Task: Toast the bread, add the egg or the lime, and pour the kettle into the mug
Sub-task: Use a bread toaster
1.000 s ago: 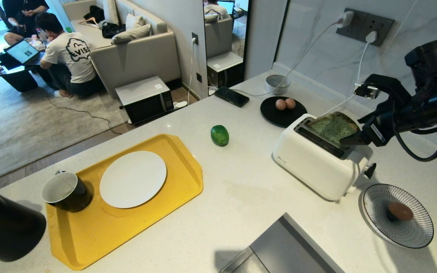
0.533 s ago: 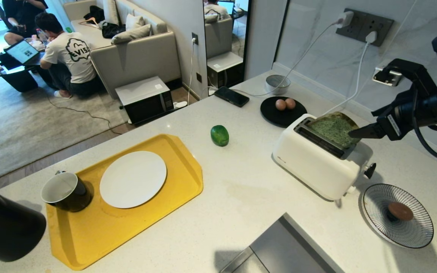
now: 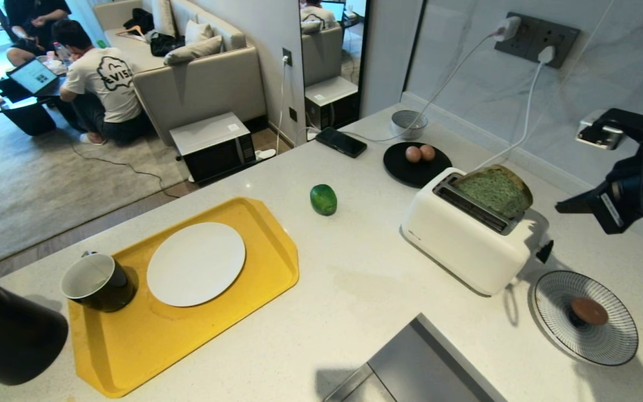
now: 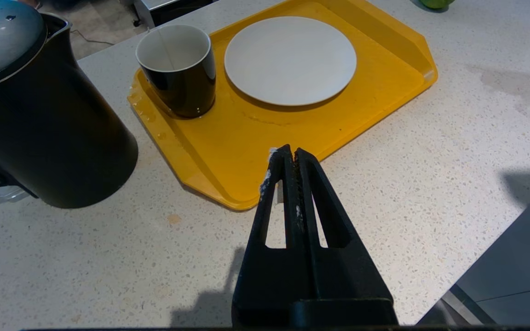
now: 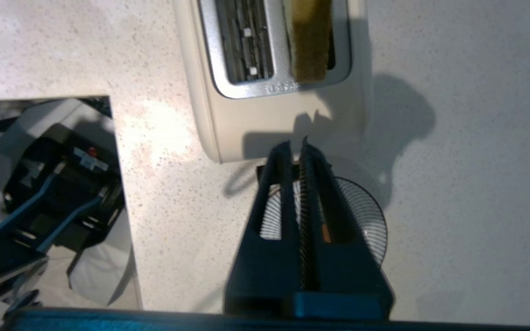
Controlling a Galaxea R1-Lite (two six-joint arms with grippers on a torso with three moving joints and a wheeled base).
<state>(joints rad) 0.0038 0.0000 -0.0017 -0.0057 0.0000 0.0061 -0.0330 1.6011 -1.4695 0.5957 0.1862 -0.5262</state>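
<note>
The pale green bread (image 3: 494, 190) stands in the far slot of the white toaster (image 3: 461, 240), its top sticking out; in the right wrist view the bread (image 5: 310, 41) shows edge-on. My right gripper (image 3: 560, 207) hovers to the right of the toaster, shut and empty, well apart from the bread. In its own view the right gripper (image 5: 296, 146) hangs over a striped plate. My left gripper (image 4: 291, 154) is shut and empty over the counter by the yellow tray (image 4: 384, 78). The black kettle (image 3: 3, 335) stands at the near left, the mug (image 3: 97, 282) on the tray. The lime (image 3: 323, 199) lies mid-counter.
A brown egg (image 3: 589, 310) lies on the striped plate (image 3: 556, 329) near the toaster's lever. Two more eggs sit on a black plate (image 3: 405, 170) behind it. A white plate (image 3: 196, 263) rests on the tray. A phone (image 3: 341, 142), bowl and cables lie by the wall. People sit in the room beyond.
My right gripper has drawn back to the right, away from the bread, and has shut. The bread stays in the toaster slot. The left arm has not moved.
</note>
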